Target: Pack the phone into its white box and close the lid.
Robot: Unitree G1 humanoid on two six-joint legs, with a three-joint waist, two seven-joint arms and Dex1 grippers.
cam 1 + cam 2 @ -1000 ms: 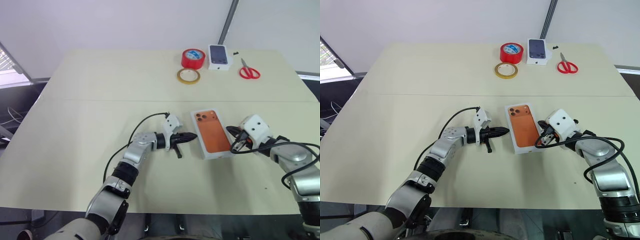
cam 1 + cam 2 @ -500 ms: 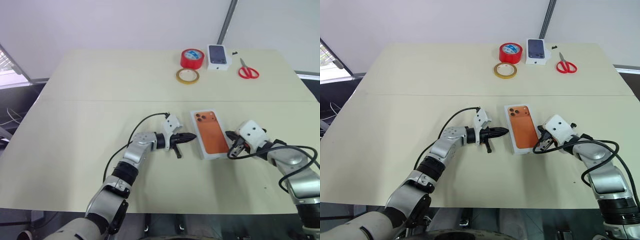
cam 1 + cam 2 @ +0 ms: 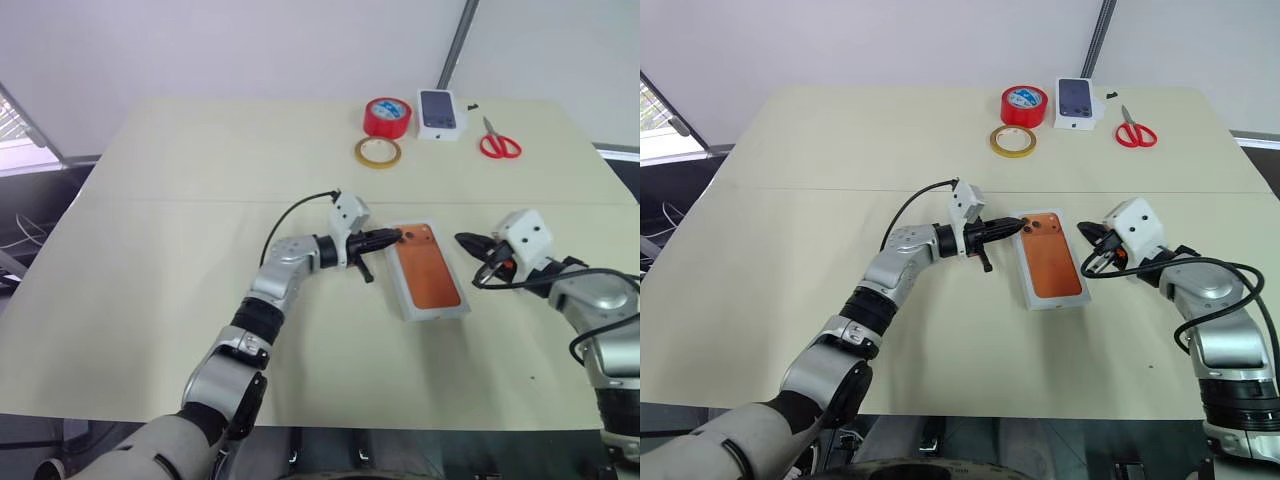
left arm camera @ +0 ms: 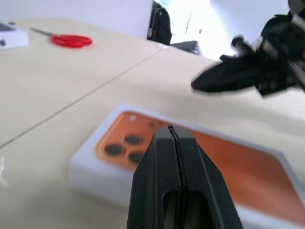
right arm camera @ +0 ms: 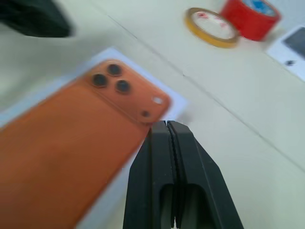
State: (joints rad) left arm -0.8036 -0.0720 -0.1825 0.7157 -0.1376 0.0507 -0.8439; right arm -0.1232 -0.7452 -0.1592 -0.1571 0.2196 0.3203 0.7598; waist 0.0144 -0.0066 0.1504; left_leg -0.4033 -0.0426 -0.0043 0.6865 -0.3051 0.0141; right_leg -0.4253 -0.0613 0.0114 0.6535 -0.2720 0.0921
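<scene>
Left hand [image 3: 397, 237] — at box corner.

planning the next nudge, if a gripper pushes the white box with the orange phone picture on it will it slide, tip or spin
Probably slide: the white box is shallow and lies flat on the smooth table, so tipping looks unlikely. A push at one corner, where the shut left gripper now is, would likely spin it. The phone on top is only a picture printed on the shut lid.
</scene>
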